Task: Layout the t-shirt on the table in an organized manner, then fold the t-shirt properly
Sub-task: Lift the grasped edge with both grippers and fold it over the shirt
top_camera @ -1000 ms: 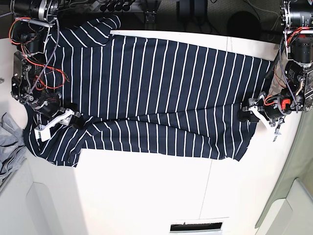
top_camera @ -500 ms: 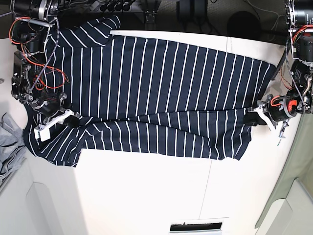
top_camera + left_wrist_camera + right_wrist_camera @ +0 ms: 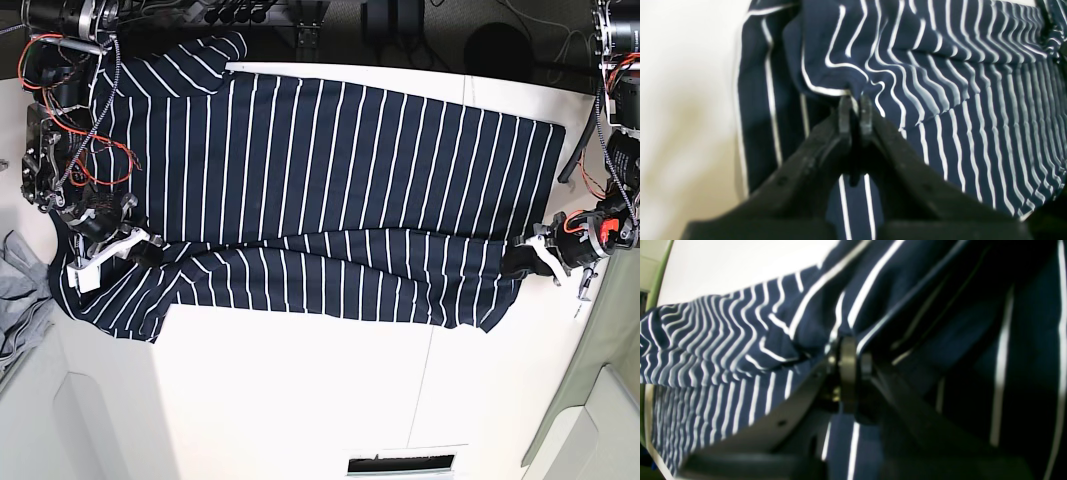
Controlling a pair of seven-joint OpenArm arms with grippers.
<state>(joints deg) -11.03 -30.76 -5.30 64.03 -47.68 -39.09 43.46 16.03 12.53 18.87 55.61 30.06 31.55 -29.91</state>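
The t-shirt [image 3: 330,190] lies flat on the desk [image 3: 330,390], stretched between left claw [image 3: 520,262] and right claw [image 3: 150,252], each pinching a fold.

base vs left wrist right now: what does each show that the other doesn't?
Only base: the whole t-shirt spread across the table, both arms at once with the right gripper at the shirt's other end, and a grey garment at the frame edge.

Only left wrist: the left gripper close up, jaws pressed together on a bunched fold, stripes rippling away from the pinch.

Both: the striped shirt on the white table, and the left gripper at the shirt's edge.
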